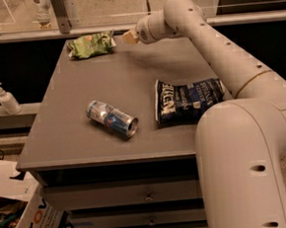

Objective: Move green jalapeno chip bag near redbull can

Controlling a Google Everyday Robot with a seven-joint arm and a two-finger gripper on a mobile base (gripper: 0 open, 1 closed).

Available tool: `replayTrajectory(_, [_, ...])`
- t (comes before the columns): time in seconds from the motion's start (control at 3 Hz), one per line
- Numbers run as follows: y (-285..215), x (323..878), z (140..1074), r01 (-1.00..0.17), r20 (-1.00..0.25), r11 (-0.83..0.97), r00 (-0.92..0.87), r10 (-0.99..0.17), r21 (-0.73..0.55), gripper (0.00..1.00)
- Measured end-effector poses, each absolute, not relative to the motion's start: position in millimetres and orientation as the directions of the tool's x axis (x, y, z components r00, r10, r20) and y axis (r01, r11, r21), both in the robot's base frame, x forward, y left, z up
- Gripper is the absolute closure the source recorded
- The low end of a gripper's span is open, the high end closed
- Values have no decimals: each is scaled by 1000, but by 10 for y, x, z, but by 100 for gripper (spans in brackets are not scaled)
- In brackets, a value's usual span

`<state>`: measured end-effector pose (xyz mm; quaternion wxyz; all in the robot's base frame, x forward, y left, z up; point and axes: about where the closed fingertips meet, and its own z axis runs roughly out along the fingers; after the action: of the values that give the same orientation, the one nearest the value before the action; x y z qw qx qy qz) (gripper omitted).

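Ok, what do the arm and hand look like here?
Glossy off-white arm of thick rounded tubular segments, small dark holes dotting the shells, a thin tan seam ring partway along. No cables show. The hand, just right of the green jalapeno chip bag, is tan-tipped.

The tan claw (128,36) sits over the far edge of the dull grey desk (71,141), on a cream-white arm (228,60). Just beside the claw lies the light green bag (90,45), with pale markings. Well nearer than the claw, the can (112,119) is silver and blue with some red. The blue bag (189,100) is dark with white lettering.
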<state>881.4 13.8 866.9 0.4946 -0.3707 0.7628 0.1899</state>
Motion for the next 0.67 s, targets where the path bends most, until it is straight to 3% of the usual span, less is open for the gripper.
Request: replayTrajectory(0.67, [71, 8605, 8961, -784, -904, 615, -200, -379, -85, 58])
